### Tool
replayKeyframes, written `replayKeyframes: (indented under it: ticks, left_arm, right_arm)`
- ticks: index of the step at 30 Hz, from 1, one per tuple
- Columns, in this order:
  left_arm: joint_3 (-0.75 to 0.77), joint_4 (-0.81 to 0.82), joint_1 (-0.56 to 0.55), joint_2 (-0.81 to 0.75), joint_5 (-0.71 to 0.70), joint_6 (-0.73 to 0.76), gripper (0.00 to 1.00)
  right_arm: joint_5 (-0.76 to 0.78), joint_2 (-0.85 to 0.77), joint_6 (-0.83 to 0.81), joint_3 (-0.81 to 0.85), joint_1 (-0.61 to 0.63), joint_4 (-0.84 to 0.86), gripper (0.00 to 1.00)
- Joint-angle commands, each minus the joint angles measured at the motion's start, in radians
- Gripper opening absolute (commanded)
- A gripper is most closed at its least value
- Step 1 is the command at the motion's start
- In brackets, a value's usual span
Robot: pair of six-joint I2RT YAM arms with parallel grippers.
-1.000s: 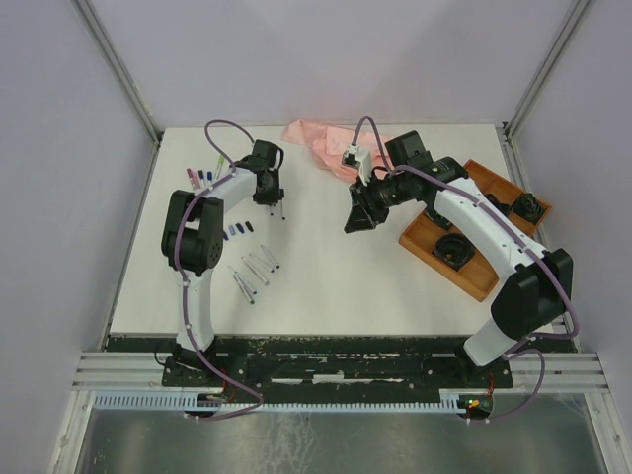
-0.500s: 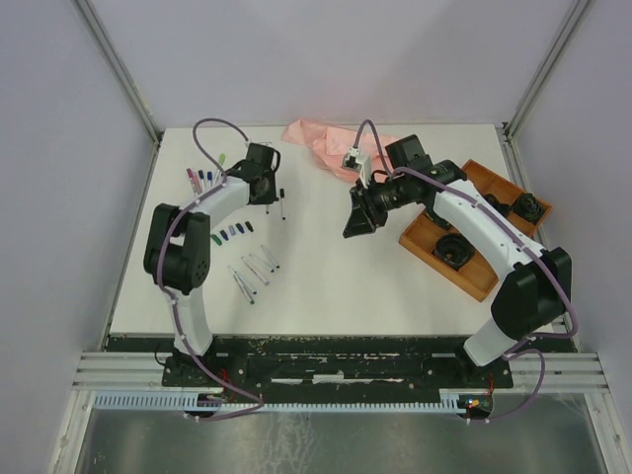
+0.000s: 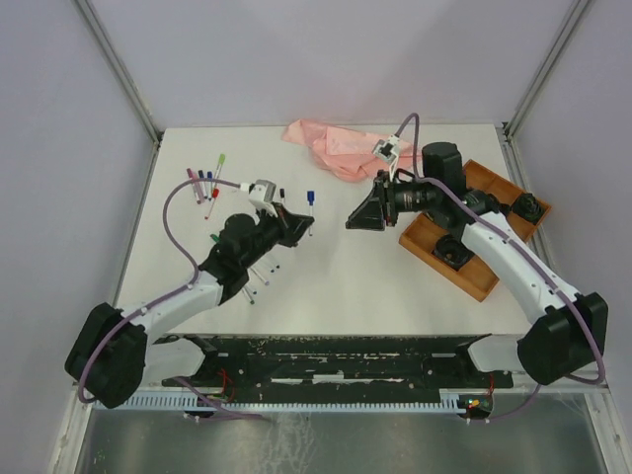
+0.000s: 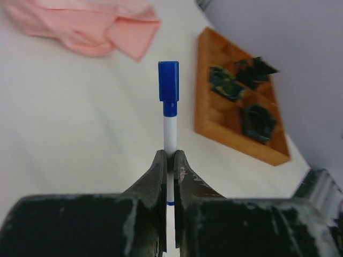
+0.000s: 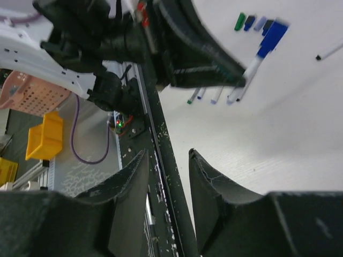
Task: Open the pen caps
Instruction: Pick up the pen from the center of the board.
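My left gripper [image 4: 170,155] is shut on the white barrel of a pen, and the pen's blue cap [image 4: 168,80] points away from the fingers. From above, that cap [image 3: 310,200] is held over the middle of the table, with the left gripper [image 3: 296,225] just in front of it. My right gripper [image 3: 354,219] faces it from the right, a short gap away, open and empty. In the right wrist view the open gripper [image 5: 168,152] looks at the blue cap [image 5: 273,35]. Several loose pen caps [image 5: 252,22] lie in a row behind it.
Capped pens [image 3: 205,181] lie at the back left and bare white barrels [image 3: 259,272] lie beside the left arm. A black-tipped pen [image 3: 282,195] lies near the held one. A pink cloth [image 3: 331,143] is at the back. A wooden tray [image 3: 472,276] with dark parts stands right.
The left arm swung from the back left to the table's middle, its gripper closing on the blue-capped pen. The right gripper shifted slightly right and turned toward it.
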Motion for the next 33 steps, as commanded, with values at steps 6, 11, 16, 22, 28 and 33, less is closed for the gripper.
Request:
replayKeyframes:
  ticks: [6, 11, 16, 22, 28, 33]
  left_arm:
    - [-0.214, 0.697, -0.228, -0.093, -0.079, -0.196, 0.03]
    - [-0.244, 0.807, -0.283, -0.088, -0.148, -0.206, 0.03]
    - [-0.228, 0.841, -0.329, -0.056, -0.165, -0.208, 0.03]
    - [-0.201, 0.861, -0.352, -0.011, -0.158, -0.220, 0.03]
    - [-0.190, 0.885, -0.364, 0.010, -0.153, -0.226, 0.03]
    - [-0.195, 0.895, -0.369, 0.008, -0.155, -0.234, 0.03]
  right_arm:
    - [-0.075, -0.075, 0.543, -0.183, -0.076, 0.704, 0.57]
    - [-0.047, -0.070, 0.714, -0.296, -0.075, 1.078, 0.60]
    - [0.022, -0.058, 0.827, -0.398, -0.065, 1.395, 0.60]
    - [0.011, -0.041, 0.816, -0.396, -0.025, 1.403, 0.59]
    - [0.003, -0.025, 0.731, -0.380, 0.018, 1.289, 0.57]
    - [0.007, -0.014, 0.694, -0.375, 0.036, 1.237, 0.54]
